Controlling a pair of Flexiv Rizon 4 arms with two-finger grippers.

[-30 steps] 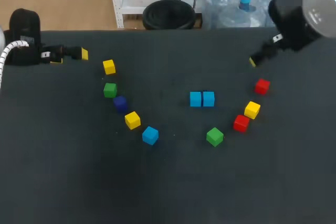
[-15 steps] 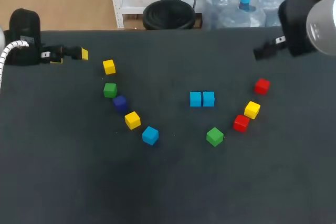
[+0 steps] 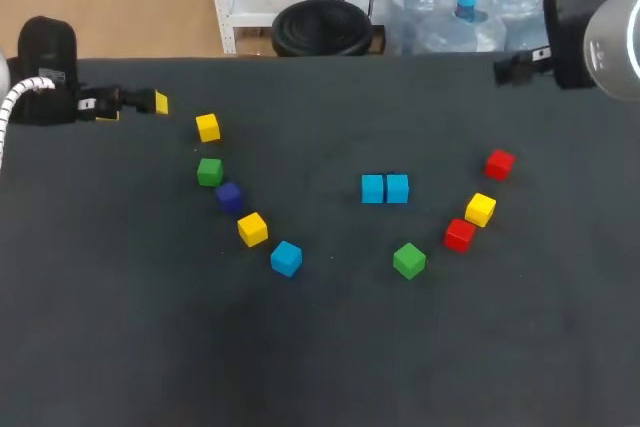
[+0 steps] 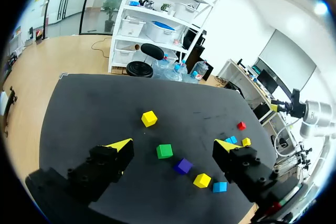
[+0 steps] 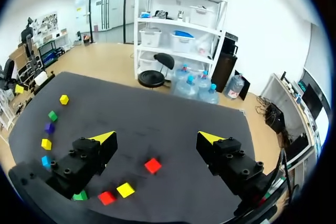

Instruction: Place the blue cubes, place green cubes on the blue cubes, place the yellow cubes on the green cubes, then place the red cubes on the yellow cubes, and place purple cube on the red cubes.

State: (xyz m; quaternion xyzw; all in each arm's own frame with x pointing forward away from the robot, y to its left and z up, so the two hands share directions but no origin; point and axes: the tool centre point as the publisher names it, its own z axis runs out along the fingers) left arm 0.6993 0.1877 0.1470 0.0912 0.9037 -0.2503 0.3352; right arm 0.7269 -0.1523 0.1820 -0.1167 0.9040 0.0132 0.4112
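Both tools gape wide and hold nothing. The left tool [image 4: 173,146] is raised by the desk's [image 3: 120,347] far left edge, its arm level and pointing inward. Ahead of it a yellow cube [image 3: 208,127] lies nearest, then a green cube [image 3: 209,171], the purple cube [image 3: 229,196] and a blue cube [image 3: 286,258]. The right tool [image 5: 156,138] is raised at the far right edge, well apart from the nearest red cube [image 3: 500,163]. The blue pair [image 3: 385,189] sits touching, mid-desk. A broad stretch of desk separates all cubes from the near edge.
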